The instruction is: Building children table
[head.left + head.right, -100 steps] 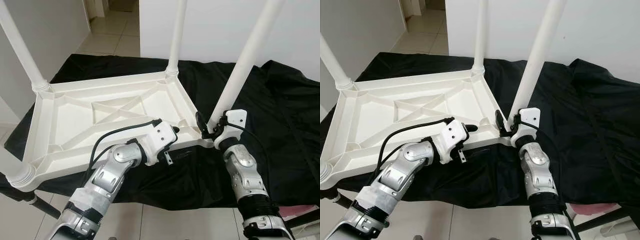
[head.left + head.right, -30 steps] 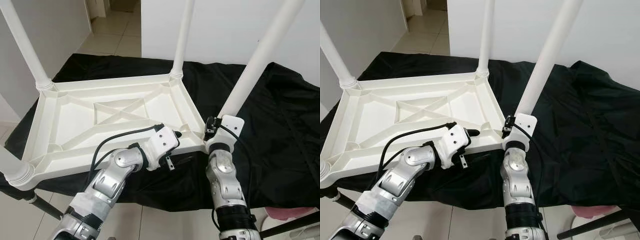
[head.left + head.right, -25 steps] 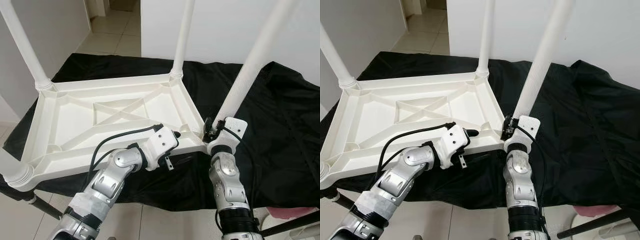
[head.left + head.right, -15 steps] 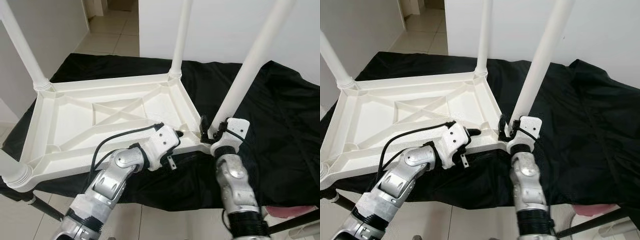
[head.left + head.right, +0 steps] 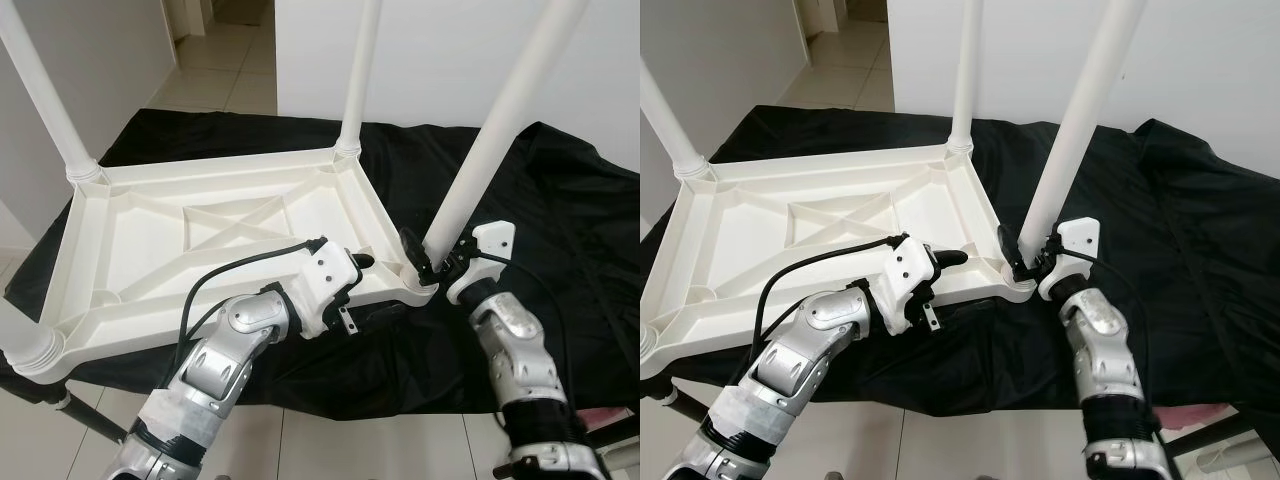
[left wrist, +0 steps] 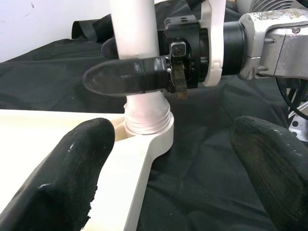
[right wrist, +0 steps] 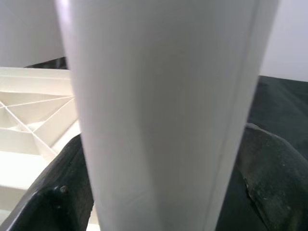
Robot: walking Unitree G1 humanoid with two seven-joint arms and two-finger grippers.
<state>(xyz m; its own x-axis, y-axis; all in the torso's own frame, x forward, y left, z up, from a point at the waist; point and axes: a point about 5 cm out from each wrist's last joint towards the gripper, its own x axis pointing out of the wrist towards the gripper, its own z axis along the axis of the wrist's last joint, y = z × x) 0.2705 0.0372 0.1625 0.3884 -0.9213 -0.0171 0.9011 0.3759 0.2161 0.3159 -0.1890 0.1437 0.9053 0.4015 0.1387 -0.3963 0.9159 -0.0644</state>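
- Open around the white leg (image 5: 487, 140) low down, just above its socket, the right gripper (image 5: 432, 262) has one black finger on each side of the tube; right wrist view shows the leg (image 7: 163, 110) between both fingers (image 7: 67, 187), jaws open around it.
- Leg's long axis runs up from the near right corner of the upturned table top (image 5: 200, 240), tilted, w/ its upper end leaning to the robot's right and away.
- Leg base sits in the round corner collar (image 6: 149, 126); left wrist view shows the collar at the tip of the white corner, w/ black cloth beyond.
- Left gripper (image 5: 362, 262) rests at the near edge of the table top, just left of that corner, pointing toward the leg; its fingers (image 6: 79, 168) are spread apart, grasping nothing, w/ the corner collar between them in the wrist view.
- Table top lies underside up, ribs and an X brace showing, long axis running left-right across the black cloth (image 5: 560, 220).
- Three other legs: far right corner leg (image 5: 358, 70) upright, far left corner leg (image 5: 45, 95) leaning a bit left, near left corner leg (image 5: 25, 345) seen at its collar, cut by the frame.
- Cloth drapes over the near edge of its support; tiled floor (image 5: 230, 80) beyond, white walls (image 5: 440, 50) behind.
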